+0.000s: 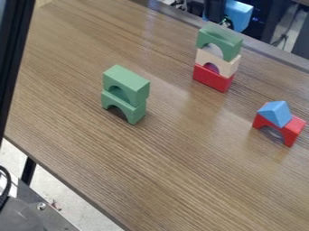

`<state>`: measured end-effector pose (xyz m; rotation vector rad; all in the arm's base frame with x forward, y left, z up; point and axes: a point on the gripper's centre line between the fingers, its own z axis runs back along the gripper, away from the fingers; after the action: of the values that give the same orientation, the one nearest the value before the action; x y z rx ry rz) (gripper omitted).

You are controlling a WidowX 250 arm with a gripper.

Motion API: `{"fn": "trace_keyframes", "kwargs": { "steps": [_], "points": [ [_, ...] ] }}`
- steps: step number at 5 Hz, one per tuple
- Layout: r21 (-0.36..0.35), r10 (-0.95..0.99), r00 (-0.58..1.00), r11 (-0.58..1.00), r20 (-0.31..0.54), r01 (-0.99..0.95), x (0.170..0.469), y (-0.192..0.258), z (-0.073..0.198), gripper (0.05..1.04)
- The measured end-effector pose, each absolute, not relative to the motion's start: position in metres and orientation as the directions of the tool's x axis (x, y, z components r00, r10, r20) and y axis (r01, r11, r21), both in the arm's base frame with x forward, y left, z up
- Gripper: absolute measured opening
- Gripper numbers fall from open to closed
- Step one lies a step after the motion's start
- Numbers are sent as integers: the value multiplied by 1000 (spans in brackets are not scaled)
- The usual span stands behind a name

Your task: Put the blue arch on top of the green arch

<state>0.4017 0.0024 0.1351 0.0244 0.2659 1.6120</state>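
At the top edge, right of centre, the black gripper (215, 11) is shut on the blue arch (238, 15). A dark finger covers part of the arch, which hangs above and behind the right-hand stack. That stack has a green arch (221, 39) on top, over a cream arch (226, 64) and a red block (212, 79). Left of centre, one green arch (127, 82) rests on another green arch (125, 107). The gripper is apart from both stacks.
A blue triangular block (276, 113) sits on a red arch (292, 128) at the right. The wooden table (157, 180) has its near edge at the lower left, where a black post (13, 49) stands beside it.
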Motion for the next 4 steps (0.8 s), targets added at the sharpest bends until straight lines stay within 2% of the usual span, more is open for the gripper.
{"fn": "trace_keyframes", "kwargs": {
  "steps": [4],
  "points": [
    [195,987,-67,-38,-145,-980,400,3,128,609]
  ]
}}
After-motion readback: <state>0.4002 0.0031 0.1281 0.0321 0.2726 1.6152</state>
